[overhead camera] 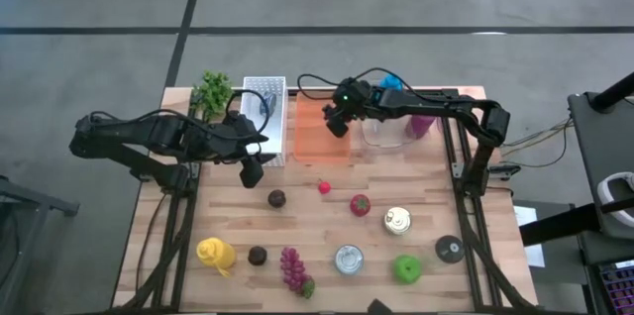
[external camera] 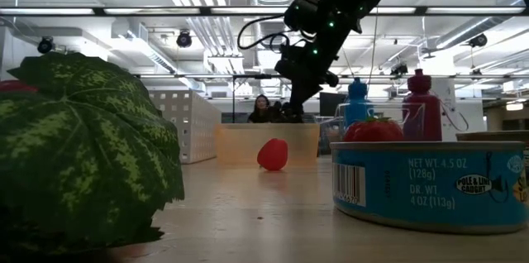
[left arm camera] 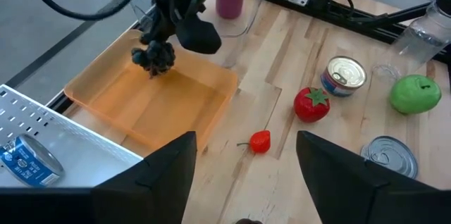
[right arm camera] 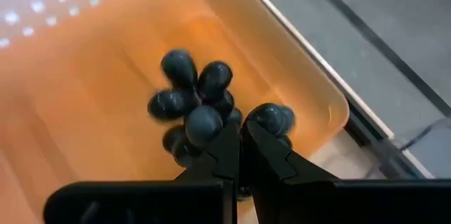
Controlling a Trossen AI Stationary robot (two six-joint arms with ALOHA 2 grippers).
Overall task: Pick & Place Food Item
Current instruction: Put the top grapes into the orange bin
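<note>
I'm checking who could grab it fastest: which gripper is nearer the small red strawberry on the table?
Right. The left gripper hangs high up by the white basket, open. The right gripper is lower down over the orange tray, shut on dark grapes.

A green apple [overhead camera: 406, 269], red tomato [overhead camera: 360, 204] and two tin cans [overhead camera: 397, 220] are seen on a wooden table [overhead camera: 317, 181]

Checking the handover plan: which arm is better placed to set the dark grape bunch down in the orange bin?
Right. The right gripper is shut on the dark grape bunch, above the orange bin. The left gripper is open beside the bin, holding nothing.
</note>
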